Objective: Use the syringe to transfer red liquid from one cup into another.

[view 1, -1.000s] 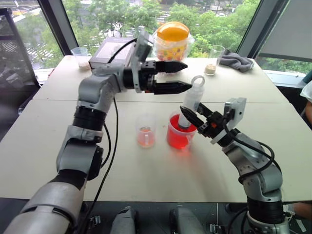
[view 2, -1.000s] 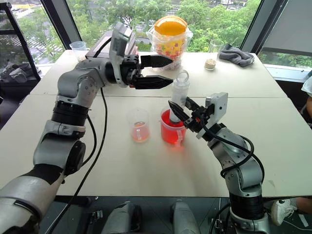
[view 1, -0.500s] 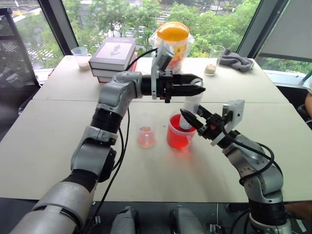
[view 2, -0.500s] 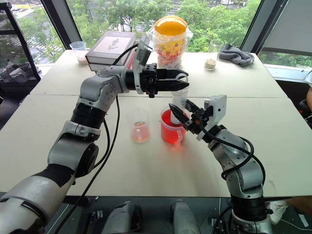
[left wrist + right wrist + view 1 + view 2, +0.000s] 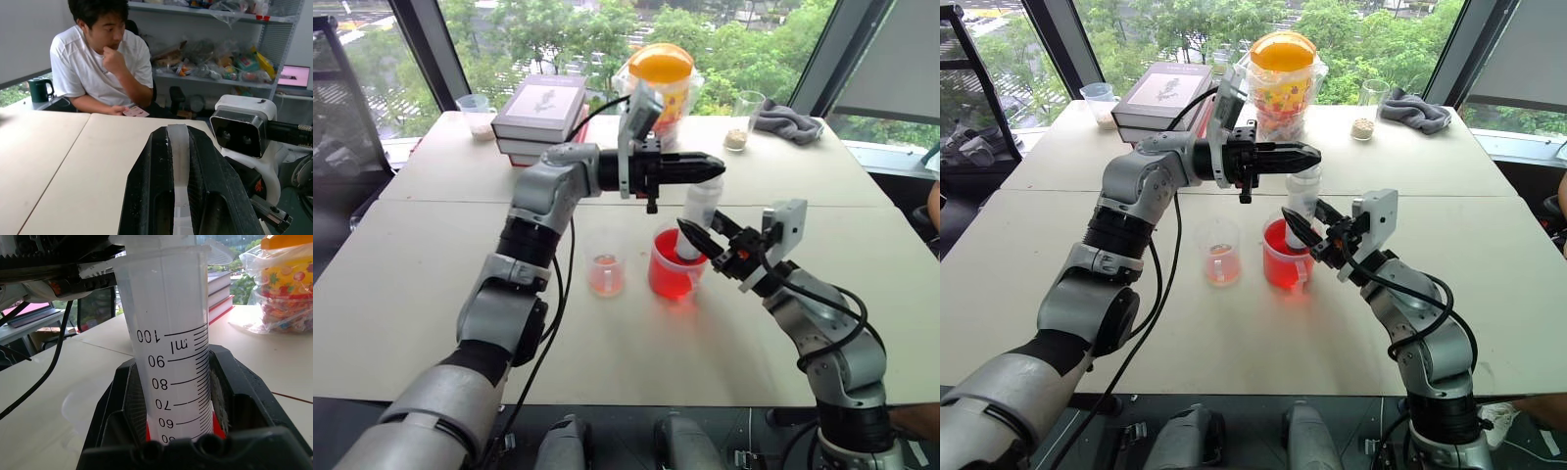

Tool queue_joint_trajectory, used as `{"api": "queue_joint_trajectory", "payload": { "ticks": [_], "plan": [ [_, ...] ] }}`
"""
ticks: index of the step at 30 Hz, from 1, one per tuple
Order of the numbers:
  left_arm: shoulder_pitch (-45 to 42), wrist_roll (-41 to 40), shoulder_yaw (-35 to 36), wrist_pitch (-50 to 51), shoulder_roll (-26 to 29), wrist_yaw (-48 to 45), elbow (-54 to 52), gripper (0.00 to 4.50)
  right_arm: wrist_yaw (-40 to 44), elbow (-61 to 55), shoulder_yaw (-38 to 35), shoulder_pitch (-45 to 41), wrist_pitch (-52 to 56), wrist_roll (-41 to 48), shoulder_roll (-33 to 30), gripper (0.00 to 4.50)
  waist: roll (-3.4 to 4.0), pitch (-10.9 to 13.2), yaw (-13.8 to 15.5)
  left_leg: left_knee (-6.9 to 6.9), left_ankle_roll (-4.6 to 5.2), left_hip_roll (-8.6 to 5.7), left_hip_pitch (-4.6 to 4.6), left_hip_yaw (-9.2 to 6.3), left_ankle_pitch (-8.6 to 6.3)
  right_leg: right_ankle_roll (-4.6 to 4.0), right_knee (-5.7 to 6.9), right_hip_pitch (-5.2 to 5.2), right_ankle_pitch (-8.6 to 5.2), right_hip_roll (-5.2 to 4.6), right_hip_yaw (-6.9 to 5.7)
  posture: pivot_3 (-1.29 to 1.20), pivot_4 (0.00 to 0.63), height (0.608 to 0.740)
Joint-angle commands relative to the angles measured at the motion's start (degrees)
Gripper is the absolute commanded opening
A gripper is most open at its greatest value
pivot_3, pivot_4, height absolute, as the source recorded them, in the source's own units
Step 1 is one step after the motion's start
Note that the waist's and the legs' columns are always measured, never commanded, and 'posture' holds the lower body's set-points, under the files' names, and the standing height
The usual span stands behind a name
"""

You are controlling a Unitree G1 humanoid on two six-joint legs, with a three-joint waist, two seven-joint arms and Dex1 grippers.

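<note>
1. The syringe (image 5: 695,220) stands upright at frame centre, its tip down in the red handled cup (image 5: 674,269).
2. The right gripper (image 5: 702,235) is clenched around the syringe barrel.
3. The left gripper (image 5: 713,168), above it, is clamped on the white plunger (image 5: 180,161).
4. The small cup (image 5: 606,269) sits just left of the red one.

Head pair overhead; wrist views close-up

Pale bench (image 5: 431,294) has two cups up front, red one (image 5: 672,269) and small one (image 5: 605,273), books (image 5: 536,113), candy jar (image 5: 661,83), rag (image 5: 787,121) at back.
</note>
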Motion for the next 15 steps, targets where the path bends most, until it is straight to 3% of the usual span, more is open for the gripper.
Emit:
{"api": "queue_joint_trajectory", "payload": {
  "ticks": [1,15],
  "plan": [
    [-4.48,-1.89,3.87,-1.23,0.23,2.05,-2.20,0.04,1.00,-0.01,1.28,-0.13,0.35,0.64,-0.14,1.41,0.00,0.00,0.01,0.00,0.00,0.00,0.00,0.00,0.00,0.00,0.00,0.00,0.00,0.00,0.00,0.00,0.150,0.740],
    [-7.20,-1.72,6.22,-3.72,1.16,5.22,0.33,0.04,2.60,3.63,3.29,-0.53,-0.59,0.54,0.29,1.41,0.00,0.00,0.00,0.00,0.00,0.00,0.00,0.00,0.00,0.00,0.00,0.00,0.00,0.00,0.00,0.00,0.150,0.740]
  ]
}}
